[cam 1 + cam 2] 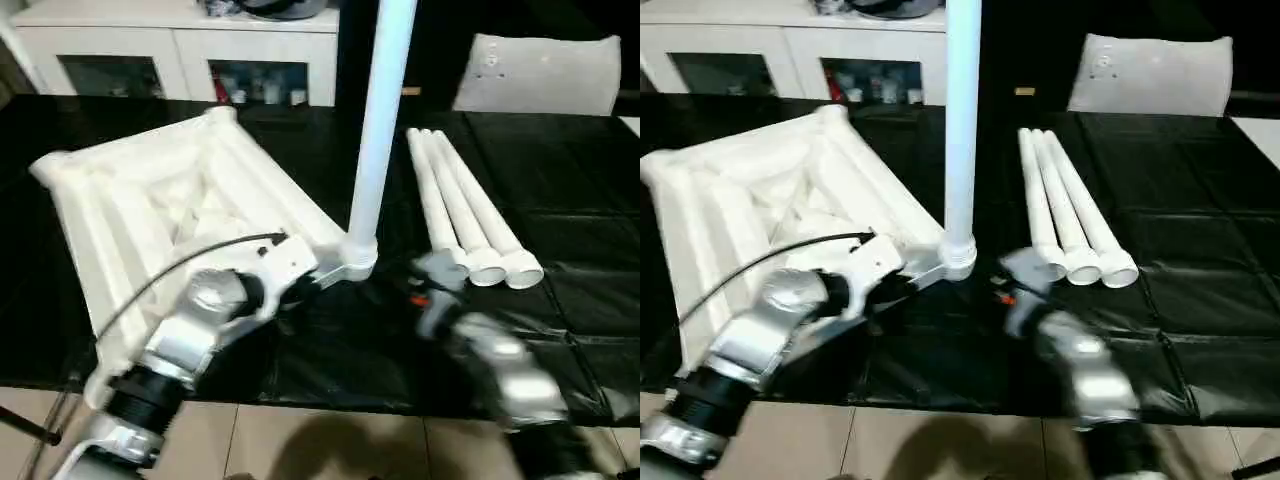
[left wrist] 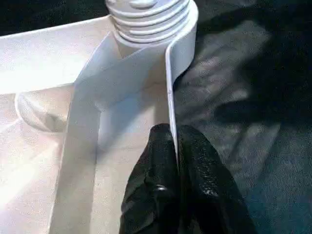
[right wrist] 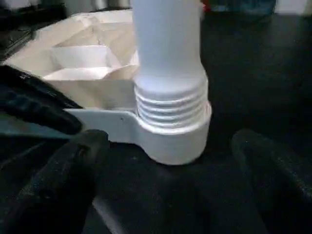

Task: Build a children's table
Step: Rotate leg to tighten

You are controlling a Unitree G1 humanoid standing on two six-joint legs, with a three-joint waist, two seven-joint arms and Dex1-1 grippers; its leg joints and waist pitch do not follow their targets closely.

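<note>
One leg [image 1: 380, 120] stood in its corner socket [image 3: 175, 136], threads exposed, so the spread right gripper [image 3: 165, 195] needed to regrasp and twist while the left gripper [image 2: 175, 165] pinched the tabletop rim [image 2: 170, 97].

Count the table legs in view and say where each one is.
4. One leg stands upright in the near corner socket of the upside-down table top. Three legs lie side by side on the black surface to its right.
</note>
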